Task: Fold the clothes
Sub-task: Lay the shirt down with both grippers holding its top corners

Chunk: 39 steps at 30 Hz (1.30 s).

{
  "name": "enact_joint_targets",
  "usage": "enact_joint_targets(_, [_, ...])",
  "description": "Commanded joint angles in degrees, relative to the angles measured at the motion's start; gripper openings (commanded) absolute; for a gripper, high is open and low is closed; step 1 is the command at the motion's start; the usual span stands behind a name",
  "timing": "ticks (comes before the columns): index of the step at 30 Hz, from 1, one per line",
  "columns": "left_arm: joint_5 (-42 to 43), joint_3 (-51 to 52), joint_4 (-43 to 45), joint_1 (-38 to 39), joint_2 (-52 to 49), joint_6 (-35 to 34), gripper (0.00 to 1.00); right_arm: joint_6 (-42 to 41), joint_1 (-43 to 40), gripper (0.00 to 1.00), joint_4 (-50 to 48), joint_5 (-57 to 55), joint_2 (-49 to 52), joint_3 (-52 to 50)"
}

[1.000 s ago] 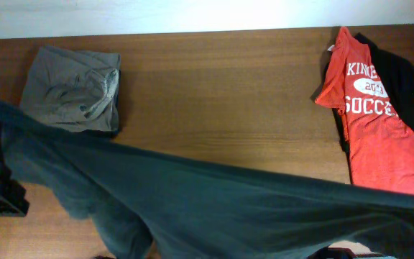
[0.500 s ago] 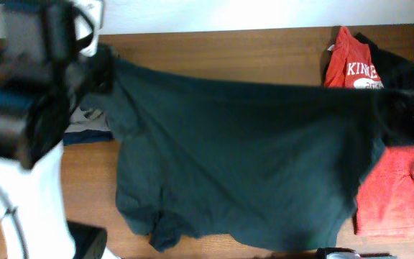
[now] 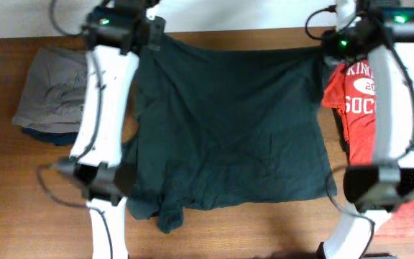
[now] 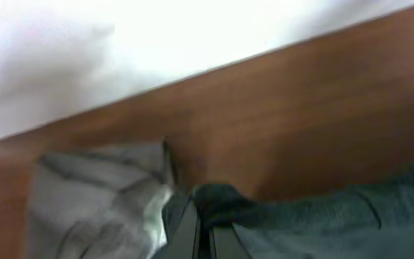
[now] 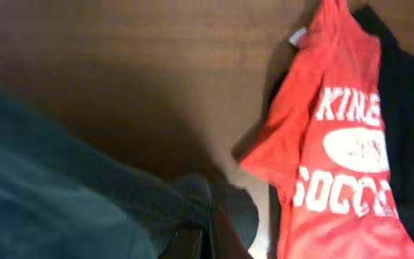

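Pinching shirt point(image 3: 228, 129) corners, left claw point(image 4: 201, 229), right claw point(image 5: 205, 234)

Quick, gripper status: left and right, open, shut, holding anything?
Left gripper: shut on one far corner of the dark green garment.
Right gripper: shut on the garment's other far corner.

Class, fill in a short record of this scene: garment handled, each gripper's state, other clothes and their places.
Garment in hand: dark green shirt, spread over the table
Left gripper: shut on its far left corner
Right gripper: shut on its far right corner
Other clothes: grey garment at left; red shirt at right, over a black garment
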State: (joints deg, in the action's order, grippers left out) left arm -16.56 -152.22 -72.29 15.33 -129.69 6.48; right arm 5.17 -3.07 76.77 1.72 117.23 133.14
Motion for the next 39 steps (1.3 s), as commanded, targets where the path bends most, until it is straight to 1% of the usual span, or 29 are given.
enact_joint_targets(1, [-1.53,-0.28,7.37,-1.01,-7.54,2.45,0.0,0.39,-1.11,0.04,-7.21,0.02,5.51,0.2])
enact_joint_targets(4, [-1.46,-0.28,12.35,-1.99,-10.78,2.43,0.0,0.39,-1.27,0.04,-11.96,0.22,8.9,0.2])
enact_joint_targets(7, [-1.31,-0.28,19.3,-3.19,-14.01,2.43,0.0,0.42,-1.53,0.04,-17.38,1.53,12.79,0.2])
enact_joint_targets(12, [-1.22,-0.26,23.91,-4.87,-15.67,2.4,0.0,0.39,-1.84,0.04,-20.02,2.19,16.26,0.17])
enact_joint_targets(15, [-0.33,-0.26,22.62,-6.62,-16.04,2.38,0.0,0.37,-3.17,0.04,-18.88,2.91,16.98,0.13])
enact_joint_targets(20, [7.67,-0.26,20.15,-9.18,-17.0,2.38,0.0,0.39,-6.14,0.04,-16.98,8.61,17.14,0.13])
enact_joint_targets(21, [8.0,-0.26,20.04,-9.22,-17.0,2.38,0.0,0.42,-6.43,0.04,-16.72,9.29,17.14,0.13])
enact_joint_targets(24, [8.2,-0.26,19.26,-8.81,-17.0,2.4,0.0,0.46,-6.71,0.04,-14.99,9.7,17.14,0.15])
enact_joint_targets(27, [8.17,-0.28,15.74,-8.35,-17.0,2.91,0.01,0.61,-6.71,0.04,-12.48,9.7,17.14,0.13])
enact_joint_targets(28, [8.2,-0.28,14.56,-8.26,-17.0,2.89,0.03,0.61,-6.71,0.04,-11.72,9.7,17.14,0.13])
enact_joint_targets(29, [8.13,-0.28,11.91,-8.26,-17.0,2.89,0.08,0.61,-6.91,0.04,-10.62,9.7,17.14,0.13])
enact_joint_targets(30, [7.91,-0.26,11.26,-8.26,-17.0,2.89,0.08,0.59,-7.06,0.04,-10.32,9.73,17.14,0.13])
enact_joint_targets(32, [6.75,-0.26,9.97,-8.52,-17.38,3.48,0.08,0.59,-7.41,0.04,-9.2,9.73,17.14,0.13])
enact_joint_targets(34, [6.03,-0.26,8.83,-9.11,-17.79,4.42,0.01,0.61,-7.72,0.04,-8.09,9.73,17.14,0.13])
enact_joint_targets(39, [6.08,-0.26,8.17,-10.54,-17.9,4.37,0.0,1.73,-7.93,0.04,-6.64,9.7,17.14,0.13])
